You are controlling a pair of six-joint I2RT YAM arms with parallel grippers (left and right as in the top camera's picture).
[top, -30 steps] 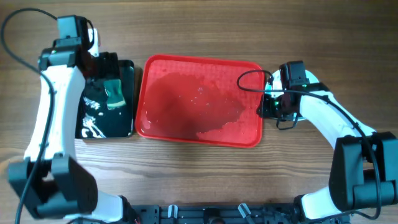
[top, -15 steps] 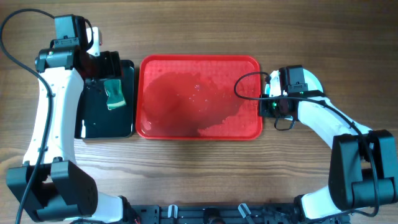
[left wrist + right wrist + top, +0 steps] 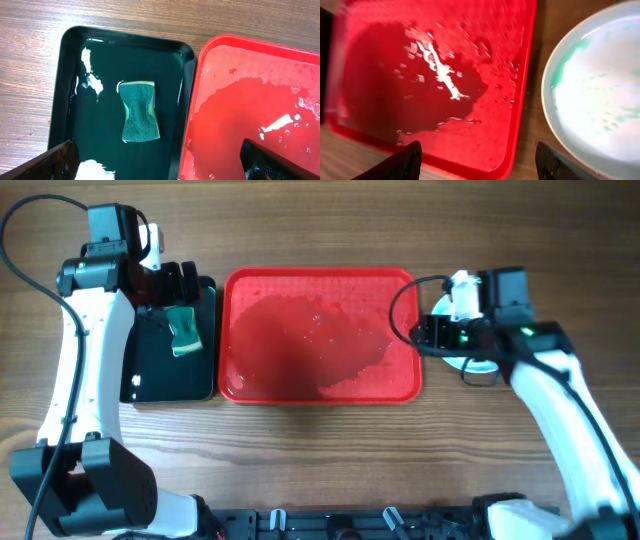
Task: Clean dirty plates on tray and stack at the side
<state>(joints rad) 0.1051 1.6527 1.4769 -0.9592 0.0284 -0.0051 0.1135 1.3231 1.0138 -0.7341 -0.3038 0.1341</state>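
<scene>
Sponge (image 3: 184,330) in small tray (image 3: 165,378), touching large tray (image 3: 300,350) on its left; plate (image 3: 600,100) on table (image 3: 320,450), just right of it.

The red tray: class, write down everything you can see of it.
The red tray is a rectangular, plastic-looking tray with rounded corners and a raised rim. It lies flat on the wooden table, holding no plates, only a puddle of water and droplets. The black tray sits close against its left side; a green-smeared plate lies apart on its right.
</scene>
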